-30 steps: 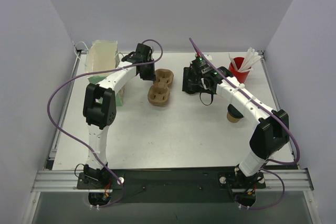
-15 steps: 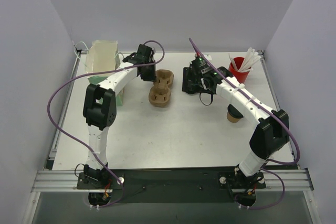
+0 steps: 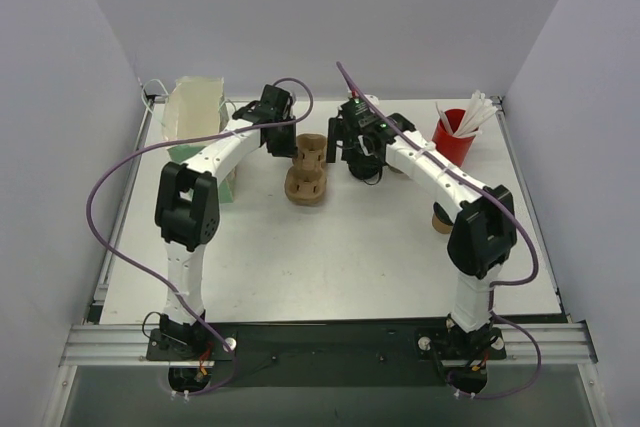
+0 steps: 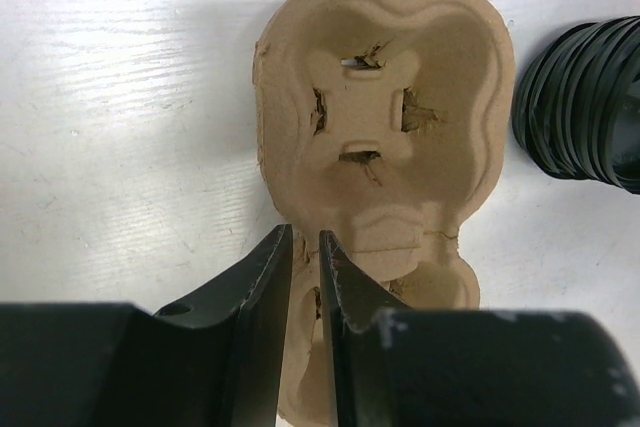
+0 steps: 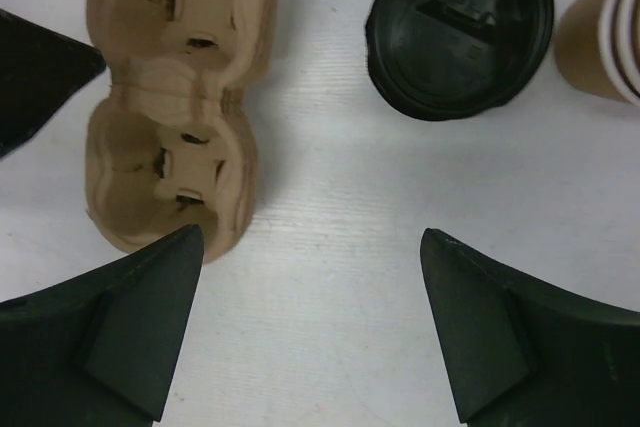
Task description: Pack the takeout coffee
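Left claw [image 4: 303, 257] clamps the cup carrier's [image 4: 380, 107] waist, likely steadying it; right claw [image 5: 310, 235] hovers alongside, spread apart.

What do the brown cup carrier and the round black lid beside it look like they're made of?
The cup carrier looks like moulded paper pulp: matte tan, with a rough fibrous surface and ragged torn edges at its slots. The black lid is probably thin moulded plastic: smooth, with a faint sheen and crisp pressed ridges. Which plastic it is can't be told.
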Robot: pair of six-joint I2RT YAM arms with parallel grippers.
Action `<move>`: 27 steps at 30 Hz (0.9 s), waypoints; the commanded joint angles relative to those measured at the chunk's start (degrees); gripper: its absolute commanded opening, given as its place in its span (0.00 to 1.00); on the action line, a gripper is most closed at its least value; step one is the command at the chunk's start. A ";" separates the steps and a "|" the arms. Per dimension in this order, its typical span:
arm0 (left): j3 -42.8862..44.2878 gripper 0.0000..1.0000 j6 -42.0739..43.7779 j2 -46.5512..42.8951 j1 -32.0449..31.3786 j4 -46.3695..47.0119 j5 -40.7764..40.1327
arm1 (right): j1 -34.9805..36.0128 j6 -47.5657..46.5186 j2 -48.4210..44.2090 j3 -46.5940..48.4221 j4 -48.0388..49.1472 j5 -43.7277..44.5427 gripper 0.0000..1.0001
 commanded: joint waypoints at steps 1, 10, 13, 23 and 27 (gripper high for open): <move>-1.07 0.28 -2.00 -5.75 0.02 -0.54 -0.45 | 1.61 3.10 4.76 6.44 -0.63 -0.64 0.82; -2.48 0.28 -3.40 -13.49 1.60 -0.98 -3.62 | 2.76 6.45 13.02 14.17 -0.81 -1.08 0.44; -3.27 0.28 -3.40 -15.33 1.69 -1.15 -3.71 | 3.37 6.71 15.31 16.99 -1.33 -0.81 0.42; -6.18 0.28 -2.62 -19.38 2.92 -0.89 -3.01 | 3.64 6.36 21.29 22.61 -2.92 0.94 0.30; -6.62 0.29 -2.61 -20.35 3.10 -0.63 -1.07 | 3.73 6.54 22.60 24.20 -3.62 1.03 0.27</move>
